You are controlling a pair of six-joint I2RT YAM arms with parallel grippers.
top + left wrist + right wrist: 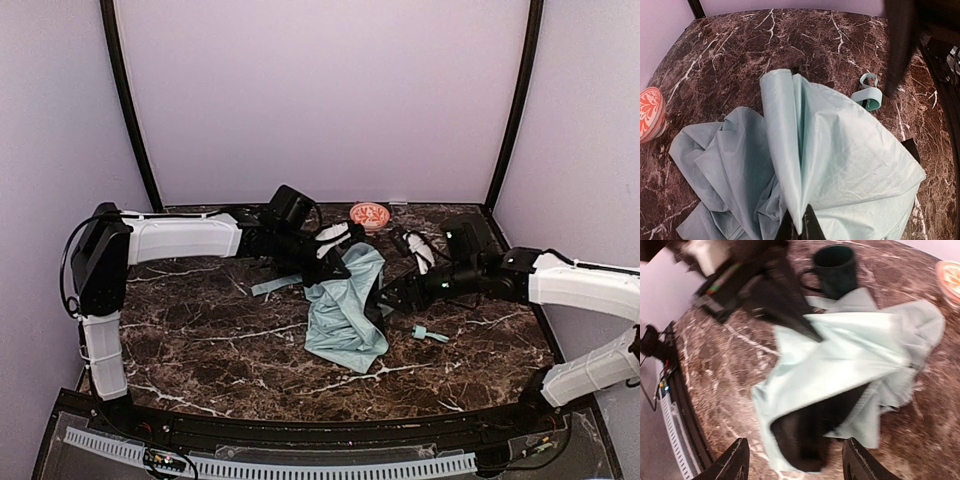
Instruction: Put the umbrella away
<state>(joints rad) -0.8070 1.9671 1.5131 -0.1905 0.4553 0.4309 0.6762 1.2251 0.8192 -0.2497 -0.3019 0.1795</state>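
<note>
The umbrella (345, 312) lies crumpled mid-table, pale mint fabric with black lining (820, 425) showing underneath. My left gripper (801, 226) is shut on a raised fold of the umbrella fabric (840, 155), and in the top view it sits at the cloth's upper edge (335, 266). My right gripper (799, 460) stands open just short of the cloth's lined edge, nothing between its fingers; from above it is at the cloth's right side (388, 297). The small mint handle with its strap (430, 333) (867, 96) lies apart on the table to the right.
A dark green mug (835, 267) stands beside the far edge of the cloth, close to the left arm. A red patterned bowl (369, 214) (650, 112) sits near the back wall. The table's front rim (300, 425) runs along the near side.
</note>
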